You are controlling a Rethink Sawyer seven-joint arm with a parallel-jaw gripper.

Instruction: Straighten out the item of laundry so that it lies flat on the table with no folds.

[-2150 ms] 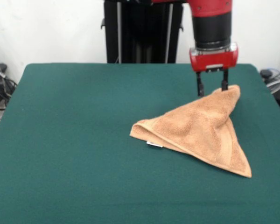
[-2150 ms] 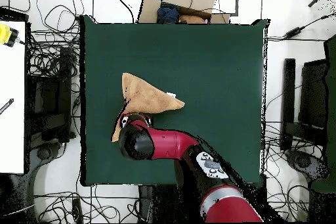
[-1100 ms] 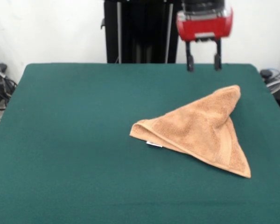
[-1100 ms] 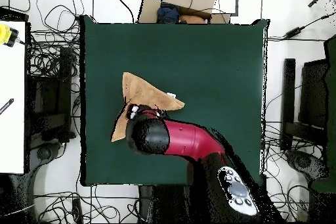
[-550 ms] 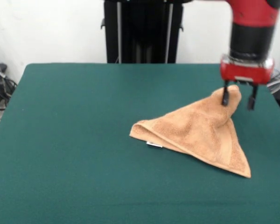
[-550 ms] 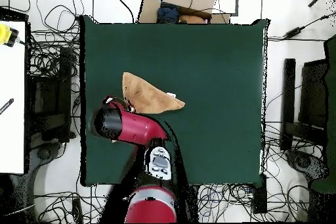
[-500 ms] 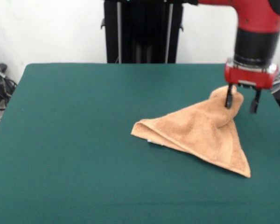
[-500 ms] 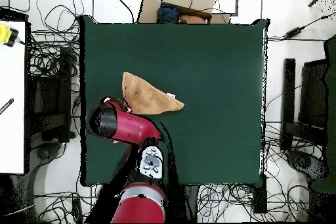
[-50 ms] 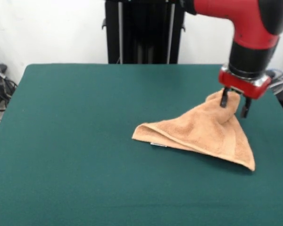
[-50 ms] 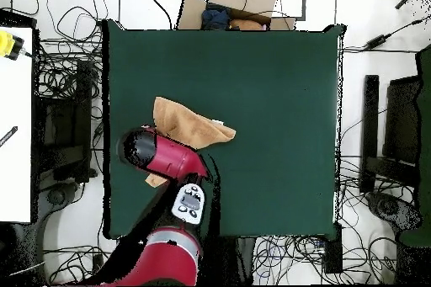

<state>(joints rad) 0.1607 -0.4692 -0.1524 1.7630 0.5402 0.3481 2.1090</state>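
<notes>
Towel (image 9: 203, 132) on table (image 9: 75, 141), folded into a triangle, not flat; white label at its near edge. Far corner bunched and raised. Gripper (image 9: 234, 103) at that corner, fingers apart w/ towel tip between them; firm grip can't be confirmed. Arm (image 10: 164, 156) covers towel's rear part overhead.

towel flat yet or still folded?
Still folded: the towel lies doubled in a triangle, its far corner bunched up at the open gripper.
</notes>
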